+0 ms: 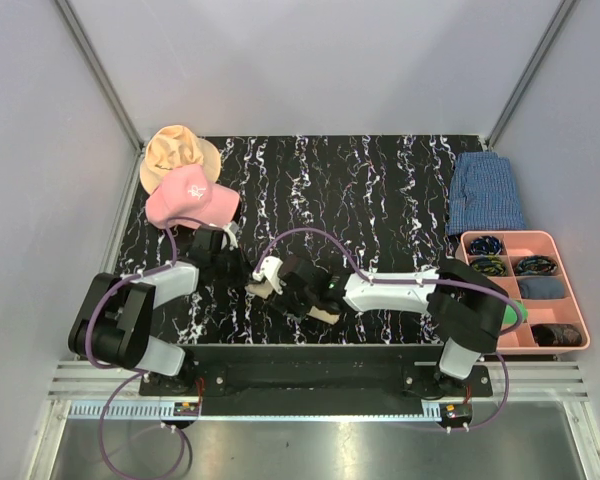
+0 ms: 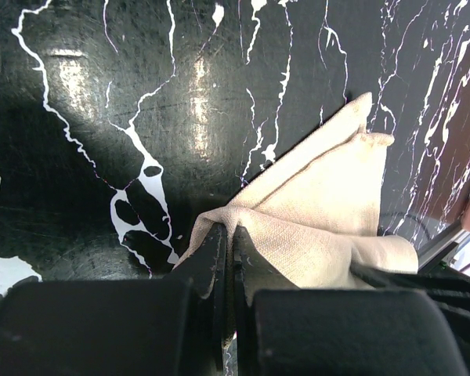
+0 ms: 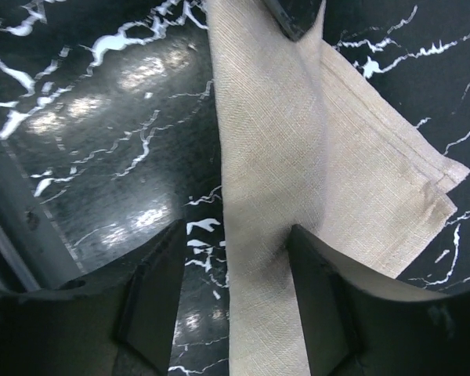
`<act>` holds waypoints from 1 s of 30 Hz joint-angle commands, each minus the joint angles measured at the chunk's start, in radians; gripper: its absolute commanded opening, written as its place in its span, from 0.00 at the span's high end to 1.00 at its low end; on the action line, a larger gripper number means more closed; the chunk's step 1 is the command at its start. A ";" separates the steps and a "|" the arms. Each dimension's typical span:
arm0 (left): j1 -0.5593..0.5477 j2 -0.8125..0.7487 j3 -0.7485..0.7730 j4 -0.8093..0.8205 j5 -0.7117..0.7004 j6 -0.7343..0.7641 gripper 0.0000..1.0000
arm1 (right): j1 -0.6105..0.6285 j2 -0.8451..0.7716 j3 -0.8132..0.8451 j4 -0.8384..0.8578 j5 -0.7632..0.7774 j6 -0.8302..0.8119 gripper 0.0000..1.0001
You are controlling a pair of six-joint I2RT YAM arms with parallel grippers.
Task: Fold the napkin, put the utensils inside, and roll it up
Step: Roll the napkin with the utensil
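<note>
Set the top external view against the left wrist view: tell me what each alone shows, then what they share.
Only the top external view: the pink cap overlapping the tan hat, the blue checked cloth and the pink tray. Only the left wrist view: the left gripper seen close, its jaws shut on a fold of the napkin. Both: the napkin and the black marbled table.

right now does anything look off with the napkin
Yes: the napkin is bunched and twisted rather than flat, and its layered corners do not line up. The left gripper pinches one fold.
</note>
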 commanded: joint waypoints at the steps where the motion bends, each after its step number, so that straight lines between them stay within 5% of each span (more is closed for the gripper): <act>1: 0.008 0.024 0.017 -0.043 -0.050 0.032 1.00 | 0.006 0.038 0.040 0.008 0.095 -0.021 0.34; 17: 0.007 0.033 0.061 -0.048 -0.021 0.038 0.96 | -0.005 0.169 0.081 -0.061 0.186 0.008 0.30; 24: 0.031 -0.008 0.135 -0.094 -0.061 0.040 0.70 | -0.033 0.213 0.109 -0.141 0.014 0.037 0.49; 30: 0.088 -0.112 0.155 -0.152 -0.156 0.049 0.35 | -0.083 0.198 0.100 -0.183 -0.239 0.088 0.61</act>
